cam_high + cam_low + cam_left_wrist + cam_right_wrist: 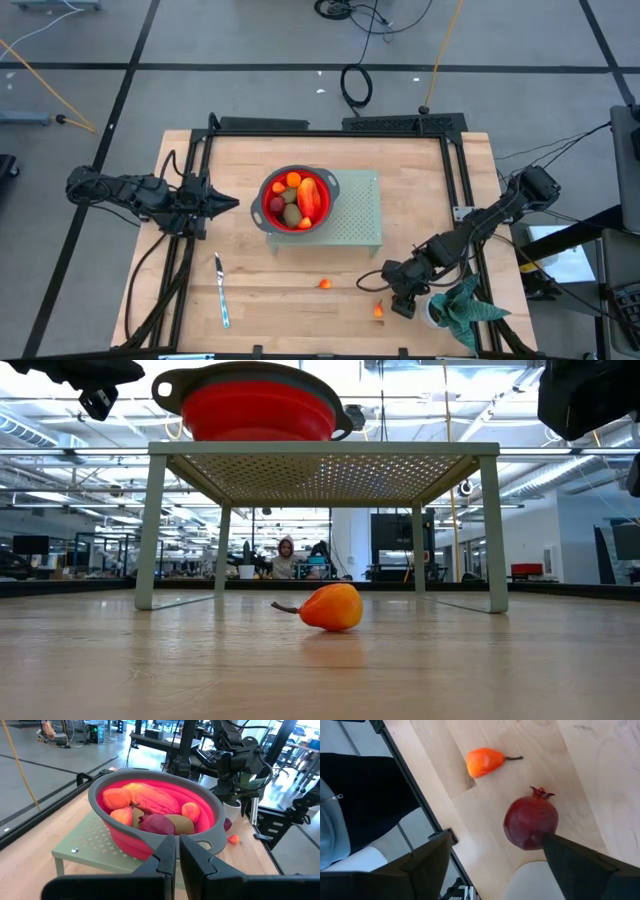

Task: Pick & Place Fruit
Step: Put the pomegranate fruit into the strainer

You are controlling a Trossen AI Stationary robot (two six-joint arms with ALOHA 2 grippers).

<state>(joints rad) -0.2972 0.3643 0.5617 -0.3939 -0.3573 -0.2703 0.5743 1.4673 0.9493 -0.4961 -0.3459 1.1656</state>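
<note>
My right gripper (492,862), fingers spread, hangs over the dark red fruit (530,823) on the table (580,780) near the white pot (540,881). An off-centre close could roll it away. Left gripper (177,857), pressed together, waits beside the red bowl (200,832).

A robotics lab set in a large open industrial hall.

The wooden bench (300,300) stands on a grey floor (100,100) marked off with dark tape lines, and loose cables (357,85) lie coiled beyond its far edge. Two dark robot arms are mounted on a black metal frame (330,125) along the bench's far edge and sides. Looking level across the bench, the room behind shows a high ceiling with exposed beams and strip lights (560,470), rows of workstations with monitors (395,545), and a person (285,558) seated at a desk far back.
</note>
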